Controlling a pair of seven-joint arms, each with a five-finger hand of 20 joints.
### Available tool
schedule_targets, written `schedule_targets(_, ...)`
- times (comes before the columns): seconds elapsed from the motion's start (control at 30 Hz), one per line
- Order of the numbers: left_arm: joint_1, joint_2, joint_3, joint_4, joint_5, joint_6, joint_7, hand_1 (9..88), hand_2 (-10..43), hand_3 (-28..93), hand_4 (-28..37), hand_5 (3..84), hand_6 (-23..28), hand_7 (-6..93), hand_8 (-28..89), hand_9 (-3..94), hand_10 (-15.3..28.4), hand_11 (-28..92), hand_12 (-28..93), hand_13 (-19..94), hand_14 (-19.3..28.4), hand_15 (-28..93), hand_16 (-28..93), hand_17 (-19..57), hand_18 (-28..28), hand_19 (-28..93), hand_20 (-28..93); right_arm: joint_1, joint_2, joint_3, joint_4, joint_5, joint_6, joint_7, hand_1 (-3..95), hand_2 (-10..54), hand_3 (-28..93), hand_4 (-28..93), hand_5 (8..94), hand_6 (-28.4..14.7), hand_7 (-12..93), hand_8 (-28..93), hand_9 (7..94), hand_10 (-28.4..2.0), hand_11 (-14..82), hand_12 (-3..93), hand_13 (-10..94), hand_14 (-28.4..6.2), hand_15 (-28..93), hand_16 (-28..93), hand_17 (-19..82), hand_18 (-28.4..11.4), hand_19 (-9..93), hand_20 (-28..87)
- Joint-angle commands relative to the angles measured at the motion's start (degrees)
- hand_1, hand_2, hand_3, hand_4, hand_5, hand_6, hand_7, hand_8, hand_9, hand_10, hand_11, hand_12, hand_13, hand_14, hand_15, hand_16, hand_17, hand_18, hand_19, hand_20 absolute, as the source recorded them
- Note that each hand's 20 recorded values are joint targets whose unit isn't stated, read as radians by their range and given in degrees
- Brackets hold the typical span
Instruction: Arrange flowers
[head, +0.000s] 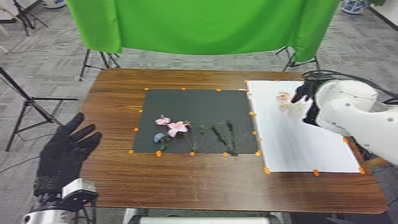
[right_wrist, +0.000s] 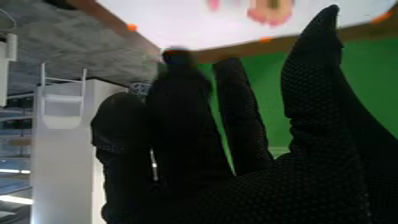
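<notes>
Right hand (head: 307, 93) hung at the far part of the white sheet (head: 311, 150), right side of table, fingers straight, thumb well apart, nothing seen in its hold. Pale blooms (head: 284, 97) lay on that sheet, just left of it; contact with them, couldn't tell.

Remaining stock, my read of the next pick, sat left and near of that hand: pink flower (head: 178, 127), blue flower (head: 160, 137), green sprigs (head: 233, 137), all on the black sheet (head: 191, 105), toward its near edge. Sprigs ran roughly near-far, so a grip from the sides probably suited them. Right hand was nearer the sprigs; left hand (head: 64, 150) nearer the pink flower, fingers straight and spread, by the table's left edge.

Route out: left and nearward over the seam, orange tabs (head: 254, 132) along it. Snag risk there if low, I'd guess. Green cloth (head: 209, 25) hung beyond the table's (head: 200, 185) far edge; retreat that way looked tighter.
</notes>
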Motion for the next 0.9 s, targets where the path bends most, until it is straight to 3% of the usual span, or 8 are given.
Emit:
schedule_targets(0.03,0.1,-0.64,-0.09,-0.11,0.31,-0.38,-0.45,27.8,6.6,64,-23.4,36.8,9.1,10.7,-8,32.1,18.8,29,12,22,25.7,57,-12,-8.8,23.4,47,10,1.1,-3.4,-3.8,-1.3,-6.2,-0.3,3.4,32.7,-1.2,79,-23,48.1,-2.4,18,-12,58.6,-18.2,35.9,18.7,70,-7.5,86,14,52,-17.4,93,39)
schedule_targets(0.07,0.3,-0.50,0.03,-0.18,0.04,-0.19,0.07,27.8,6.6,64,-23.4,36.8,9.1,10.8,-8,32.1,18.8,29,12,22,25.7,57,-12,-8.8,23.4,47,10,2.0,-3.7,-5.4,-1.4,-7.7,0.0,3.5,32.3,-1.0,79,-23,48.1,-2.4,18,-12,60.0,-18.1,36.1,18.5,72,-7.5,86,14,53,-17.5,93,40)
schedule_targets(0.17,-0.2,-0.43,0.06,0.04,0.33,-0.58,-0.47,27.9,6.6,64,-23.5,36.8,9.1,10.8,-8,32.1,18.8,29,12,22,25.7,57,-12,-8.8,23.4,47,10,0.4,-4.5,-2.9,-1.3,-4.8,-2.9,4.1,31.9,-0.9,78,-22,48.1,-2.3,17,-12,63.4,-17.7,37.3,18.7,73,-7.3,85,14,56,-17.2,93,41)
schedule_targets(0.23,-0.3,-0.51,0.40,0.14,0.03,-0.50,-0.03,27.9,6.6,64,-23.5,36.8,9.1,10.9,-8,32.1,18.8,30,12,22,25.7,58,-12,-8.8,23.4,47,10,0.1,-5.6,-2.4,-0.2,-3.2,-3.1,4.9,31.6,-0.9,78,-22,47.8,-2.1,17,-11,64.1,-17.8,37.8,18.9,74,-7.3,85,15,56,-17.0,93,42)
schedule_targets(0.6,-1.1,-1.61,0.43,0.67,1.29,-1.28,-1.00,28.1,6.7,64,-23.2,36.8,9.2,10.9,-8,32.2,18.8,30,11,22,25.7,58,-12,-8.8,23.4,47,10,-1.1,-9.5,-0.2,5.0,-0.2,-5.3,5.7,31.5,-0.6,78,-21,46.0,-1.1,15,-11,67.9,-17.2,41.1,19.8,76,-7.0,85,17,59,-17.1,93,45)
schedule_targets(0.67,-1.6,-1.96,0.31,0.76,1.83,-1.62,-1.85,28.1,6.7,64,-23.2,36.9,9.2,10.9,-8,32.2,18.9,30,11,22,25.7,58,-12,-8.8,23.4,47,10,-0.8,-9.5,-0.7,5.3,0.2,-4.7,6.0,31.5,-0.6,78,-21,45.9,-1.2,15,-11,67.9,-17.1,41.2,19.7,77,-7.1,85,17,59,-17.1,93,45)
schedule_targets(0.87,-1.5,-1.92,0.37,0.91,1.90,-1.68,-1.59,28.2,6.7,64,-23.1,36.9,9.2,10.9,-8,32.3,18.9,30,11,22,25.7,58,-12,-8.8,23.4,47,10,-0.3,-9.3,-1.6,5.2,-0.2,-3.6,5.9,31.5,-0.5,78,-21,45.3,-1.5,14,-11,67.9,-17.2,41.1,19.6,76,-7.5,84,17,59,-17.0,93,44)
schedule_targets(0.9,-1.6,-2.44,0.28,0.92,2.24,-1.96,-2.18,28.2,6.7,64,-23.1,36.8,9.2,11.0,-8,32.3,18.9,30,11,22,25.7,58,-12,-8.8,23.4,47,10,-0.1,-9.4,-1.9,5.4,-0.4,-3.5,6.0,31.5,-0.5,78,-21,45.0,-1.6,14,-11,68.0,-17.2,41.0,19.5,76,-7.5,84,17,59,-16.9,93,44)
